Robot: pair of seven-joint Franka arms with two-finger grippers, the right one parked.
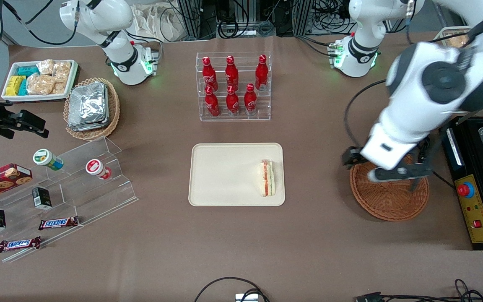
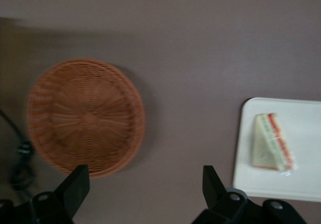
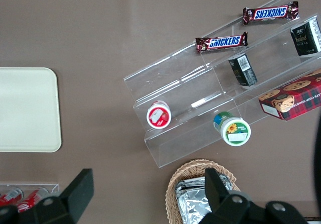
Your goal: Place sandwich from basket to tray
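Observation:
The sandwich (image 1: pixel 267 178) lies on the cream-beige tray (image 1: pixel 224 176), at the tray's end nearest the basket. It also shows in the left wrist view (image 2: pixel 271 142) on the tray (image 2: pixel 301 184). The reddish-brown wicker basket (image 1: pixel 392 205) sits beside the tray toward the working arm's end of the table and holds nothing. My left gripper (image 1: pixel 396 174) hangs above the basket's rim. In the left wrist view the gripper (image 2: pixel 145 184) is open and empty, at the basket's edge toward the tray.
A clear rack of red bottles (image 1: pixel 233 86) stands farther from the front camera than the tray. A tan basket of foil packets (image 1: pixel 92 107), a white snack tray (image 1: pixel 40 79) and a clear stepped stand (image 1: pixel 57 197) lie toward the parked arm's end. A black control box (image 1: pixel 472 201) sits beside the basket.

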